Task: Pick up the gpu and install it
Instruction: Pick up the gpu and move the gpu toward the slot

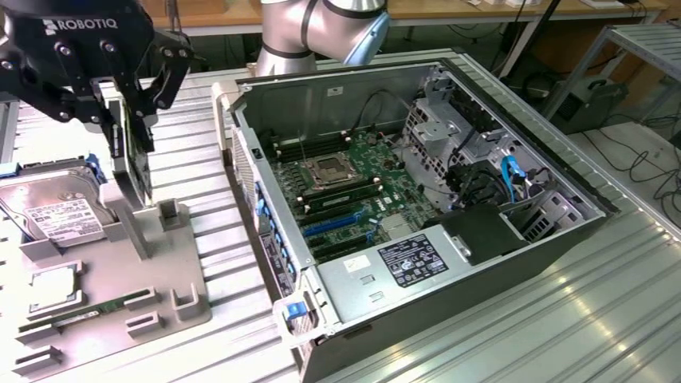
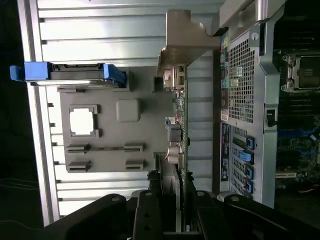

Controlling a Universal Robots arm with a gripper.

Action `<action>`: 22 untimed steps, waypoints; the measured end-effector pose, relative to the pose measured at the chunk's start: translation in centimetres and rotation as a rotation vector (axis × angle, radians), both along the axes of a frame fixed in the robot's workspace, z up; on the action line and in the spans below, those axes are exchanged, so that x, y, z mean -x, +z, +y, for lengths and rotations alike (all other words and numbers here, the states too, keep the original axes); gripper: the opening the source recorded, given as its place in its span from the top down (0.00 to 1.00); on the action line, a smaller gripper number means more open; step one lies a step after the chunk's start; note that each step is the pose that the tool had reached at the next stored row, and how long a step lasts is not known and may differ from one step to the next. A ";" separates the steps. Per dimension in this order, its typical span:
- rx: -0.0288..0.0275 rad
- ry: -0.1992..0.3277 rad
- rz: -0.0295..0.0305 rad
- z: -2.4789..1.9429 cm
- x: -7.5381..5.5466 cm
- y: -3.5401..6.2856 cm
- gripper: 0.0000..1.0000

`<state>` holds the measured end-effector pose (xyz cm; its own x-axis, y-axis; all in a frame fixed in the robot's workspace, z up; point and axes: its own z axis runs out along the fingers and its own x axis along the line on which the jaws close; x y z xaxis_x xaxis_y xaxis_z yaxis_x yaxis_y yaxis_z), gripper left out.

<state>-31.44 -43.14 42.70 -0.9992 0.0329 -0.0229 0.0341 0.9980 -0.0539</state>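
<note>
Dark fibreglass card, the gpu (image 1: 135,179), hangs edge-on from the gripper (image 1: 127,137) over the grey parts tray (image 1: 175,255), to the exterior view's left of the open computer case (image 1: 309,104). The fingers are partly closed, pinching the card across its two faces. It is judged light and stiff but fragile (the fan and connectors would bruise easily), so the board edge is the best hold, as here. The long axis runs roughly level, out from the fingers, with the pale bracket (image 2: 187,35) at the far end.
</note>
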 end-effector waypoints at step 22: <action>0.0001 0.000 0.0000 0.00 -10.0 1.96 0.72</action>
<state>-21.48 -43.15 44.67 -0.9992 0.0330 -0.0229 0.0342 0.9980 -0.0540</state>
